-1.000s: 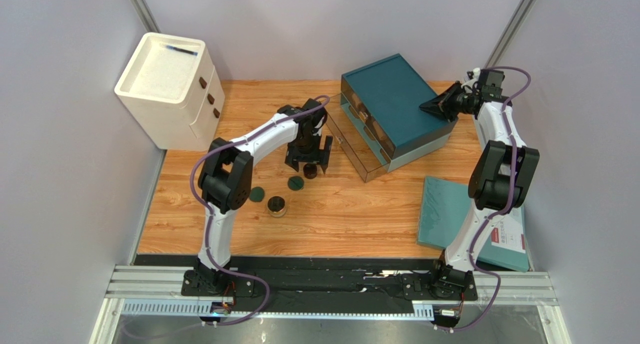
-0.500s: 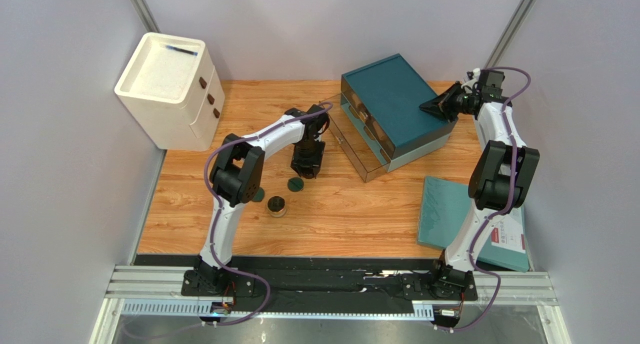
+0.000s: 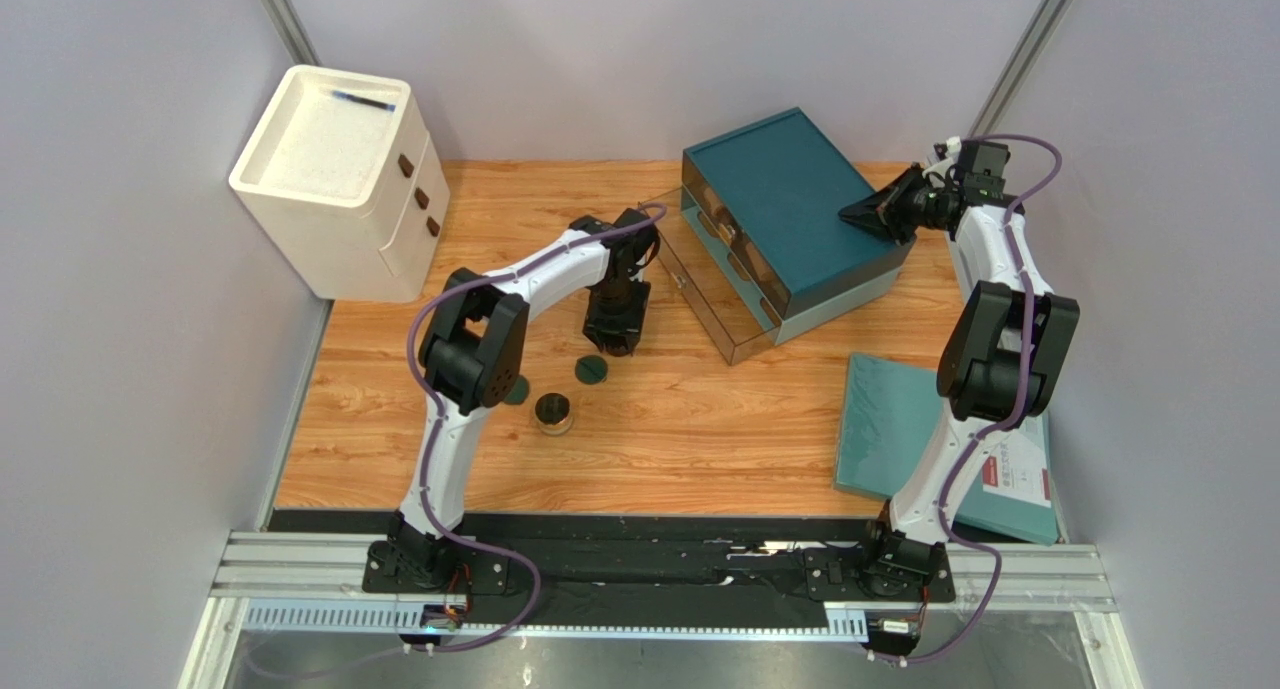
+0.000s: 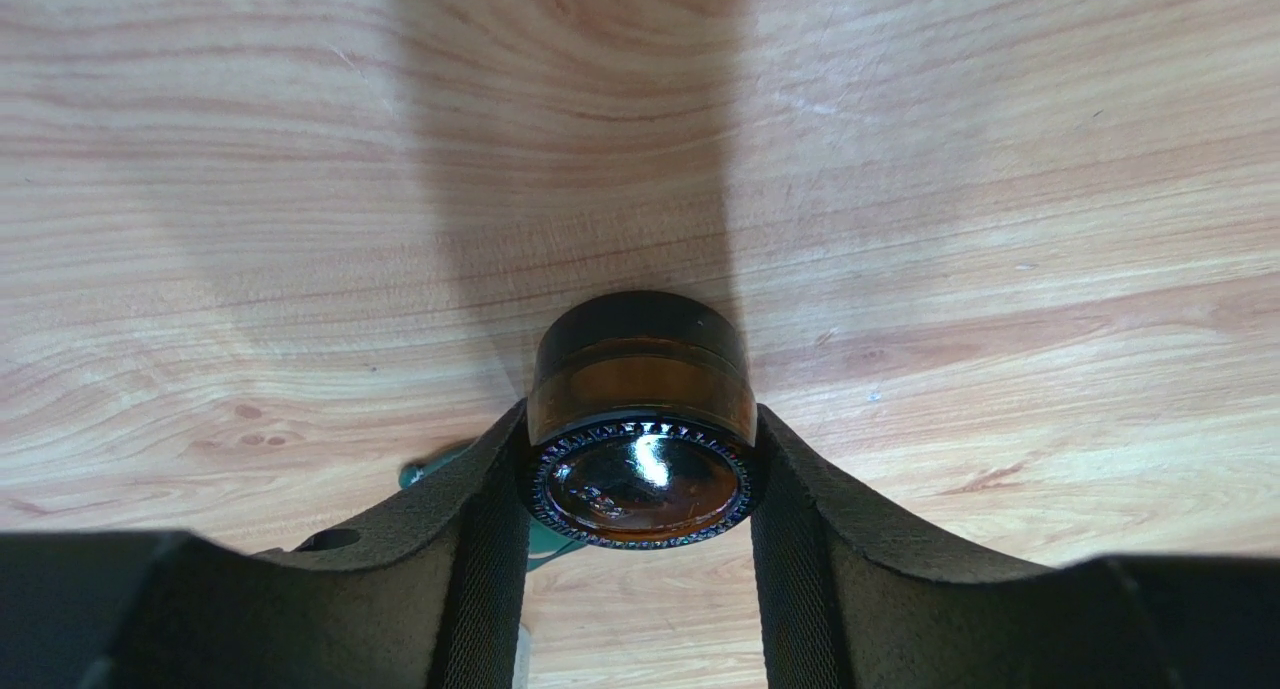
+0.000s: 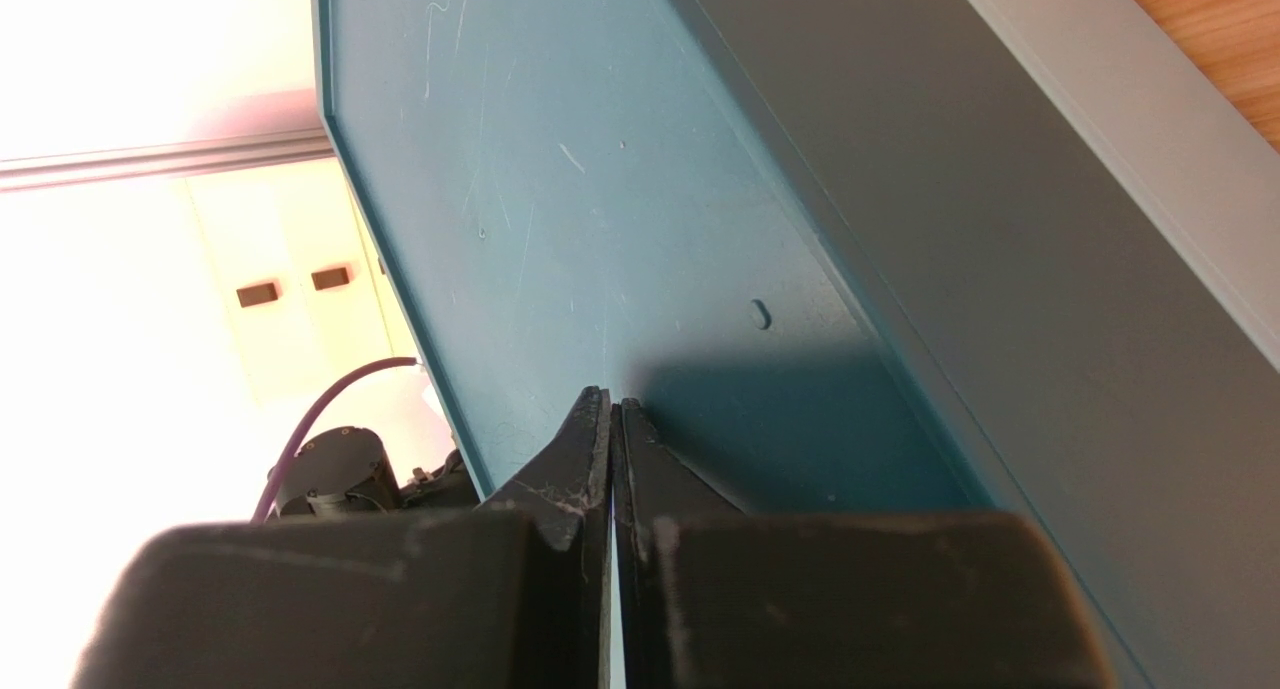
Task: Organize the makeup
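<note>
My left gripper (image 3: 616, 335) is shut on a dark brown round jar (image 4: 642, 419) and holds it by its sides just over the wooden table; the gripper also shows in the left wrist view (image 4: 642, 487). A dark green disc (image 3: 592, 370) lies just in front of it. A second green disc (image 3: 516, 392) is partly hidden by the left arm. Another dark round jar (image 3: 555, 412) stands nearer to me. My right gripper (image 3: 867, 214) is shut and empty, its tips (image 5: 613, 407) over the top of the teal drawer box (image 3: 781, 194). The peach tube and the bottles are out of view.
The teal drawer box has its bottom drawer (image 3: 703, 292) pulled out toward the left gripper. A white drawer cabinet (image 3: 338, 179) stands at the back left. A flat teal panel (image 3: 902, 419) lies at the right edge of the table with a paper on it.
A second ago my left gripper was open around the brown jar; it has since shut on the jar and its elbow swung right. The right arm has not moved.
</note>
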